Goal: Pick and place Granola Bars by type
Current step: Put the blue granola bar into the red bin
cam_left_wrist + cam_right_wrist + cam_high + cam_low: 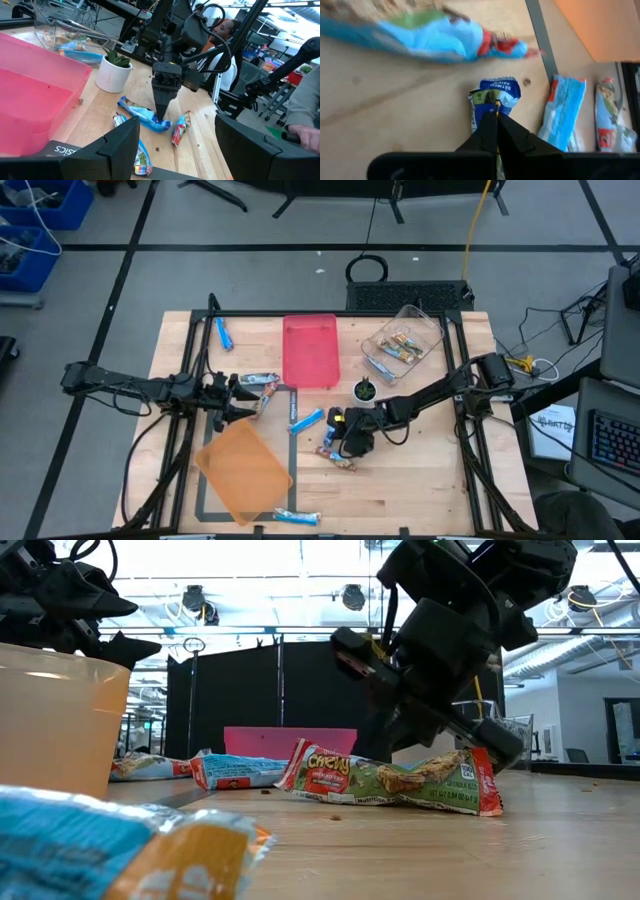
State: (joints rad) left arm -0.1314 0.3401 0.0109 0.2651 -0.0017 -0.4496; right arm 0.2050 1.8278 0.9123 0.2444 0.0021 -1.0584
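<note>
Granola bars lie scattered on the wooden table: a blue one [306, 420], a red-brown one [340, 461], a blue one [222, 333] at the far left, one [297, 517] at the near edge, and one [258, 380] by my left gripper. My right gripper [338, 438] points down at mid-table and is shut on the blue bar [144, 114]. My left gripper [249, 397] is open, left of the bars and touching nothing; its fingers stand wide apart around [177, 150]. In the low view the red-brown bar [390, 780] lies in front of my right gripper [485, 750]. My right gripper pinches the blue bar's crinkled end [494, 93] between its two fingertips [490, 120], coming from above and pointing down. In the left wrist view the rest of the bar [135, 109] stretches away from the fingers along the table top.
A pink tray [310, 352] and a clear container [404, 343] holding bars stand at the far side. An orange tray [243, 470] sits near left. The potted plant [364, 390] stands just beyond my right gripper. A person [305, 100] shows beyond the table's right side.
</note>
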